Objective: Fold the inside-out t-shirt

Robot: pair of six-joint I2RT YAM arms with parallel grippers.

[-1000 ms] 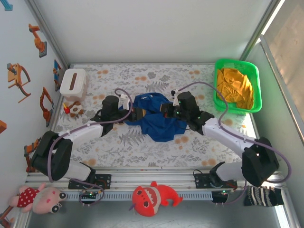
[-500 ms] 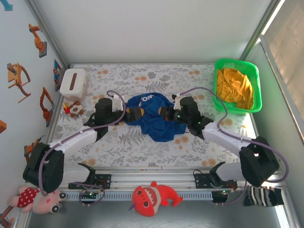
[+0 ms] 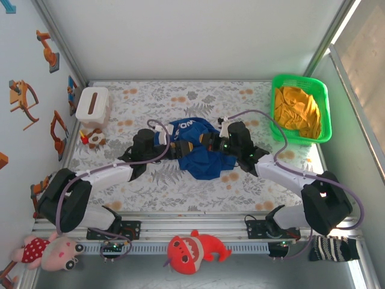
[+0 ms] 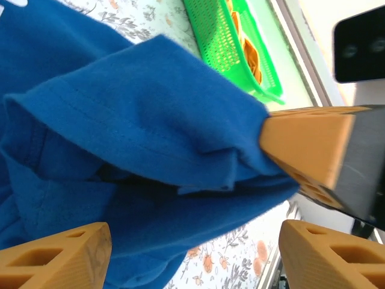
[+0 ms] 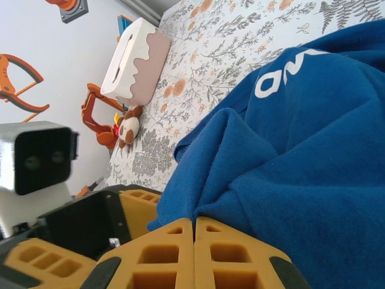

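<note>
The shirt (image 3: 201,158) lies crumpled in the middle of the table (image 3: 258,183), between the two grippers. It is a blue heap, and white letters (image 3: 187,123) show on its far part.

The left gripper (image 3: 183,147) is at the left edge of the shirt. In the left wrist view its two orange fingers (image 4: 57,256) stand wide apart, and the blue cloth lies across the gap between them. I cannot see that these fingers press on the cloth.

The right gripper (image 3: 207,139) is at the right side of the shirt, near the left one. In the right wrist view its fingers (image 5: 165,259) are pressed together with no gap. A fold of the shirt comes to a point at their tips. The left wrist view shows the same grip from the other side: the cloth is drawn to a narrow corner at the orange tip, so this gripper holds the shirt by a pinch.

A white tissue box (image 3: 92,103) stands at the far left corner of the table, and a small toy dog (image 3: 93,138) sits just in front of it. A green basket (image 3: 323,105) with an orange garment (image 3: 296,111) is at the far right, well apart from the shirt.
</note>
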